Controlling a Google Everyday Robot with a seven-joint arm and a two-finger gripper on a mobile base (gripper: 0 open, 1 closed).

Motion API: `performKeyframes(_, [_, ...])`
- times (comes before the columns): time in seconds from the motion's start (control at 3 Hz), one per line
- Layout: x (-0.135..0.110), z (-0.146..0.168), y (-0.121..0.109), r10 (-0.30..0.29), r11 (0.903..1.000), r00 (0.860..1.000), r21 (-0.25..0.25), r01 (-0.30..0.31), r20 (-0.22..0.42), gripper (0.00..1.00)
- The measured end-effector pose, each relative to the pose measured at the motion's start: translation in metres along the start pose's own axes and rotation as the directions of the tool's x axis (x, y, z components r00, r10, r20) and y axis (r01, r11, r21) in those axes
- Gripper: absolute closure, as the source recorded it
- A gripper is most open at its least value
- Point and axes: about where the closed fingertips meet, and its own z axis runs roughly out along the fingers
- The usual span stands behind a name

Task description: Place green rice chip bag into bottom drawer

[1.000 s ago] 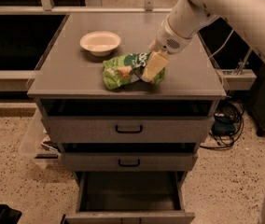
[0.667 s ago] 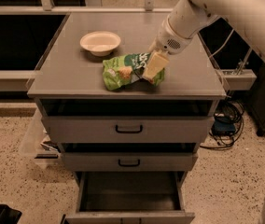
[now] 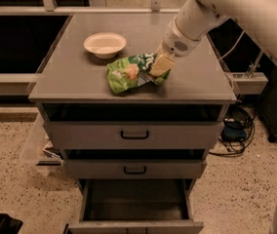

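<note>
A grey metal cabinet fills the middle of the frame, its two upper drawers closed and the bottom drawer pulled out at the lower edge, dark inside. A white robot arm reaches down from the upper right. The green rice chip bag lies crumpled on the cabinet top, just right of centre, near a white bowl behind it. The gripper sits on the bag's right end, clamped shut on it.

White arm slanting down-left from upper right, gripper low, just right of centre
</note>
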Motion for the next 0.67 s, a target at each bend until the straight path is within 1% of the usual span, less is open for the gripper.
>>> performKeyframes(0.33, [0.0, 0.0, 0.0, 0.0, 1.0, 1.0, 0.0, 0.0, 0.0, 1.0])
performKeyframes(0.67, [-0.002, -0.003, 0.011, -0.049, 0.9981, 0.999, -0.039, 0.049, 0.002, 1.0])
